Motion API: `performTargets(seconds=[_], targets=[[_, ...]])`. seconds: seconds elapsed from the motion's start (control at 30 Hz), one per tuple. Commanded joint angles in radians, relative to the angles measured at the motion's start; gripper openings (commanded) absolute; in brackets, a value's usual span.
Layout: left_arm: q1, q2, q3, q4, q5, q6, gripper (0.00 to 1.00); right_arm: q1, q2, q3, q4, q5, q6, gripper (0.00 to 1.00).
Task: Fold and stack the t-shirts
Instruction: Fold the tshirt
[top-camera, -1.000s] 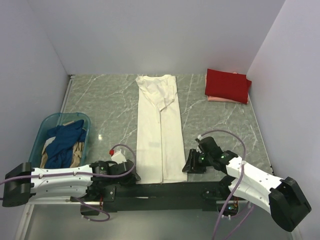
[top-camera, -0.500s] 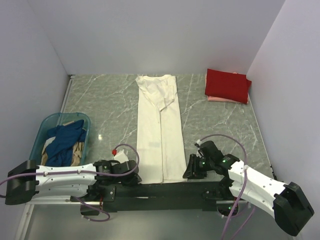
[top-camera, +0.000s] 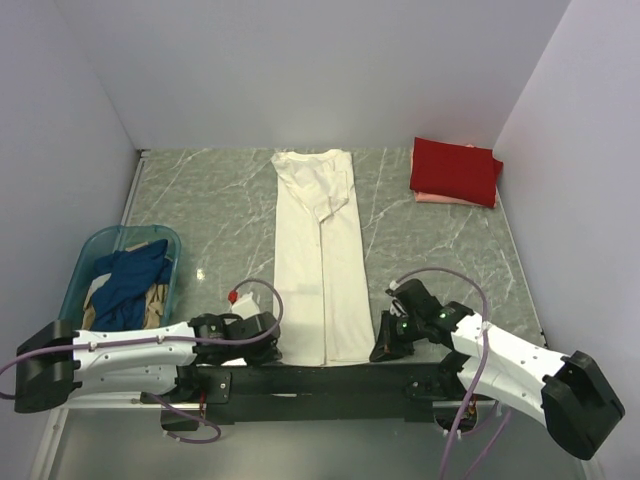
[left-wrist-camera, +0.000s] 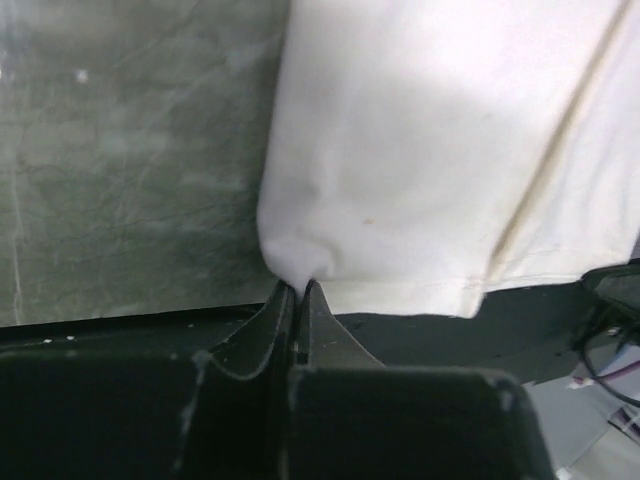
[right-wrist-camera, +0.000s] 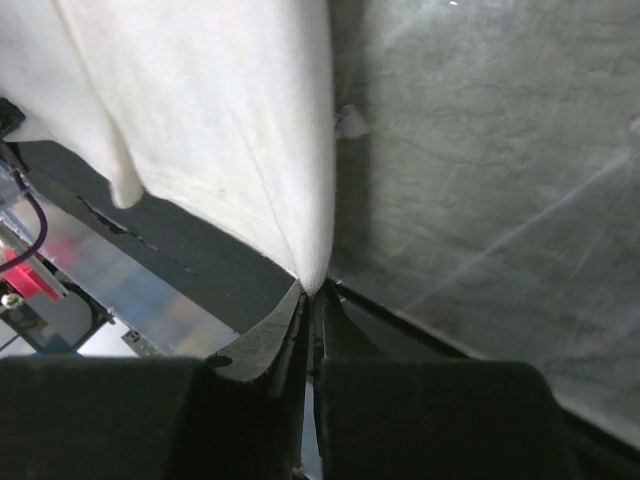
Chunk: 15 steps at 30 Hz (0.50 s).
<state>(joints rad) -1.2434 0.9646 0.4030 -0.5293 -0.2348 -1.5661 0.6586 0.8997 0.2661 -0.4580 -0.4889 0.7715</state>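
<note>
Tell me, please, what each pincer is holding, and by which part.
Both hold the cream-white t-shirt. The left pincer pinches its near left corner, and the right pincer pinches its near right corner.

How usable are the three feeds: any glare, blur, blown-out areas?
Top external: sharp, evenly lit, small glare spot on the table. Left wrist: cream shirt washed out, left claw dark and soft. Right wrist: right claw dark, blurred; shirt corner sharp.
</note>
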Motion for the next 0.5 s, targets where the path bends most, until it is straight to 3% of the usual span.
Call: performTargets(seconds=[0.0,0.23,0.47], targets=[[0.056,-0.027,0.080,-0.011,-0.031,0.096,0.01,0.000,0.016,0.139,-0.082,0.032,-0.050,0.04],[0.284,0.055,0.238,0.066,0.006,0.384,0.01,-0.065,0.183,0.395,-0.018,0.064,-0.138,0.00],[0.542,0.242,0.410,0.169,0.037,0.495,0.01,-0.169,0.457,0.628,0.137,0.091,-0.134,0.00]])
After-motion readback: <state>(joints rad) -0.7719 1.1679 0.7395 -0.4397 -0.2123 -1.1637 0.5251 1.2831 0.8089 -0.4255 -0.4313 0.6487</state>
